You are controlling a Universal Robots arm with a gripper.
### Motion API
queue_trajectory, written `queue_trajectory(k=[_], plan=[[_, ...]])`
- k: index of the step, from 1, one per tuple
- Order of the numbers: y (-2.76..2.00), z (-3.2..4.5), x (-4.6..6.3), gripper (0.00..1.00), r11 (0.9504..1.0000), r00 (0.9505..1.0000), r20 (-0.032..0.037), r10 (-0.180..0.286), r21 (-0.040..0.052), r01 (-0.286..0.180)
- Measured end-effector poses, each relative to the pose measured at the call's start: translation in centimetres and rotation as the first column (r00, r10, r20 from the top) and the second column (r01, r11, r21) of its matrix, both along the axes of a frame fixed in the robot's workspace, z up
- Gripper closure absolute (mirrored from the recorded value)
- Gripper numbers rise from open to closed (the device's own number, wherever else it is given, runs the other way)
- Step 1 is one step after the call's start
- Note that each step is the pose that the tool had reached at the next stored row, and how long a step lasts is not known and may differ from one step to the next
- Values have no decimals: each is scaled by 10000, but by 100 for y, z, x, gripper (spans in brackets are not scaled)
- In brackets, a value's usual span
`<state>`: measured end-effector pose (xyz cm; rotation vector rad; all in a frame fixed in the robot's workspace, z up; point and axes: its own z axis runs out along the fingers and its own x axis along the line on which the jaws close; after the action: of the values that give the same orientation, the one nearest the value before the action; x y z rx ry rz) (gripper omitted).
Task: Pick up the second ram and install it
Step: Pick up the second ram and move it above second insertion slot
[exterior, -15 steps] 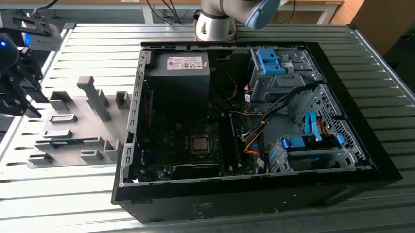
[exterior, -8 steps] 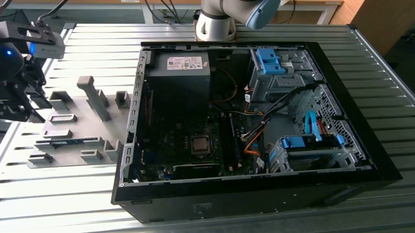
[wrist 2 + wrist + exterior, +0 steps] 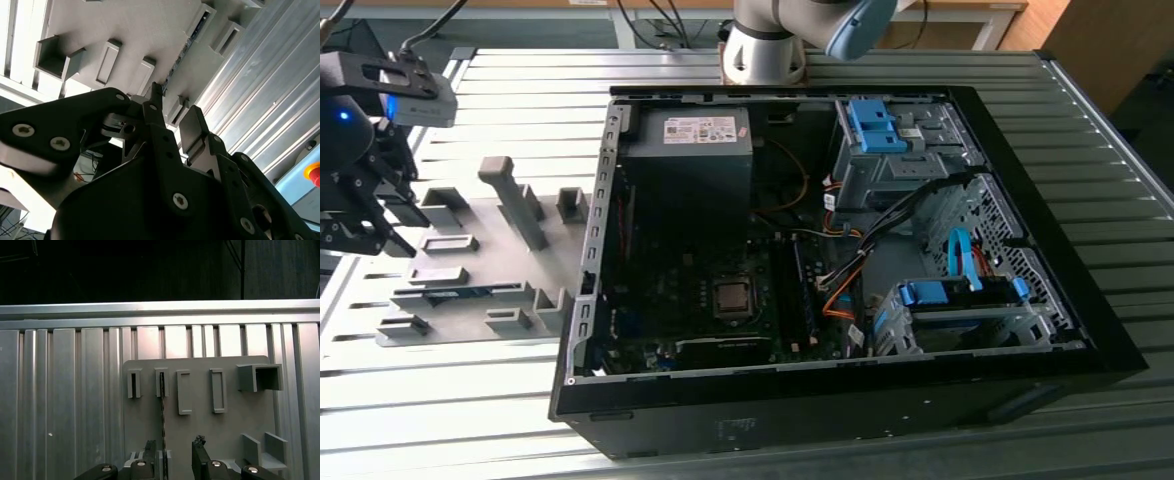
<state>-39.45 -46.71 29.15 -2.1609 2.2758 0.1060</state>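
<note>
The second ram (image 3: 454,294) lies on its edge in a slot of the grey fixture plate (image 3: 474,225), at the exterior view's left beside the open computer case (image 3: 827,250). In the first wrist view the ram (image 3: 162,410) shows as a thin dark strip running toward my fingers. It is a slim dark edge (image 3: 189,42) in the second wrist view. My gripper (image 3: 363,232) hangs above the plate's outer side. It is open (image 3: 175,455), with nothing held. In the second wrist view the gripper (image 3: 172,112) has one fingertip (image 3: 154,97) close to the ram's near end.
Several grey fixture blocks (image 3: 514,200) stand on the plate. Inside the case are the motherboard (image 3: 727,300), a power supply (image 3: 687,150), cables and blue drive clips (image 3: 874,125). The arm's base (image 3: 767,50) is behind the case on the slatted metal table (image 3: 454,400).
</note>
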Motion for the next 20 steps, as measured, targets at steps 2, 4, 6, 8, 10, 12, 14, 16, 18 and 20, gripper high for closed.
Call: queue_trajectory(k=[2, 4, 6, 8, 10, 12, 14, 16, 18, 20], plan=[[0, -1, 0, 58, 10000, 10000, -1, 0, -1, 0], [0, -16, 0, 58, 10000, 10000, 4, 1, 1, -1], [-11, -47, 1, 58, 10000, 10000, 0, 2, -2, -2], [-20, -83, 0, 58, 10000, 10000, 1, 0, -2, 0], [-23, -119, 0, 58, 10000, 10000, 0, -1, -2, 1], [-23, -145, 0, 58, 10000, 10000, 1, 10, -2, -10], [-23, -147, 0, 58, 10000, 10000, -1, 12, -3, -12], [-23, -147, 0, 58, 10000, 10000, -1, 12, -4, -12], [-23, -191, 0, 58, 10000, 10000, 1, 12, -2, -12], [-23, -192, 0, 58, 10000, 10000, 0, 12, -2, -12]])
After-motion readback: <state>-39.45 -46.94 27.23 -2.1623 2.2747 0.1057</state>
